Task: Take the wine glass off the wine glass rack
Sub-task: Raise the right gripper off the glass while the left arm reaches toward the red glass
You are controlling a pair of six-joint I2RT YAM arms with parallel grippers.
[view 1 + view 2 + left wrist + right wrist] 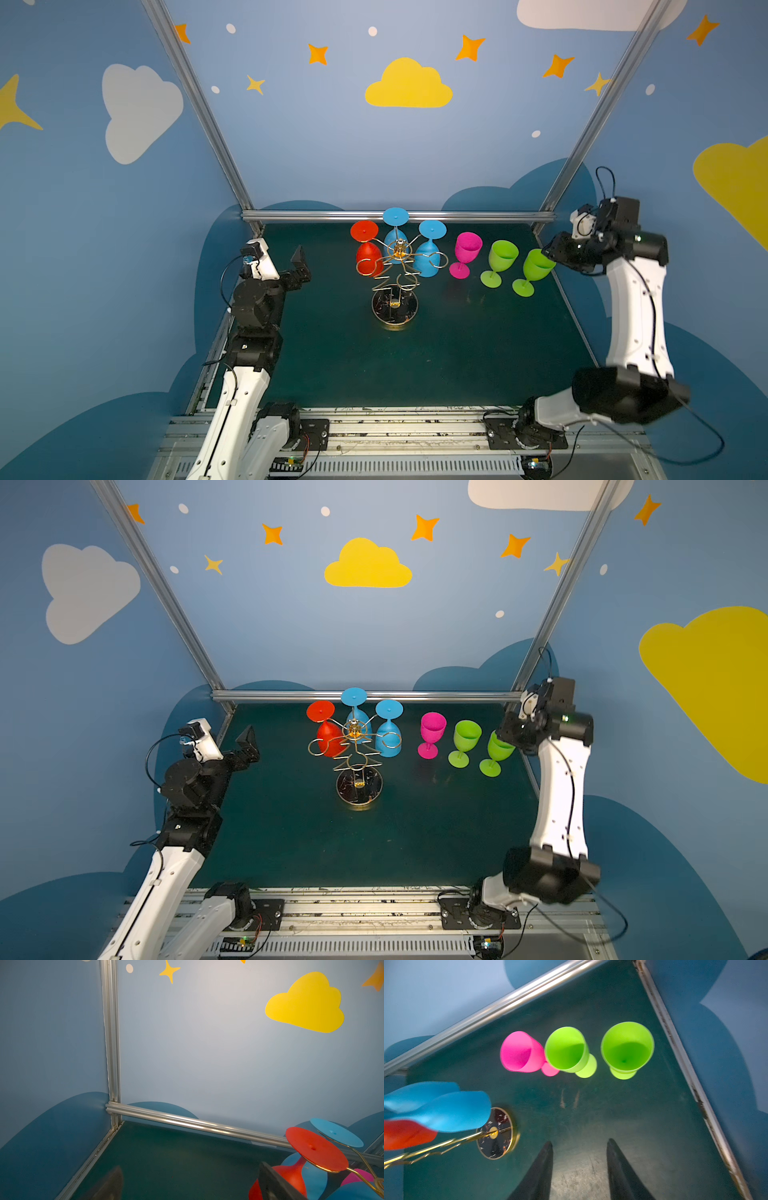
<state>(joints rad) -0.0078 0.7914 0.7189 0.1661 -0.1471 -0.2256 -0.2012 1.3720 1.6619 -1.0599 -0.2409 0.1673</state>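
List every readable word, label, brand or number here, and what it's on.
None readable.
The wine glass rack and the glasses show no lettering.
The walls bear only clouds and stars.
Any marks on the small boards at the front rail are too small to read.

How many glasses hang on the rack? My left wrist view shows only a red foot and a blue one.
Observer: Three: the red glass and two blue glasses, all upside down on the rack.
Operator: Any off it?
Observer: A pink glass and two green glasses stand upright in a row to the rack's right.
Operator: And the other arm?
Observer: The right claw is close to the outermost green glass, jaws apart, holding nothing.
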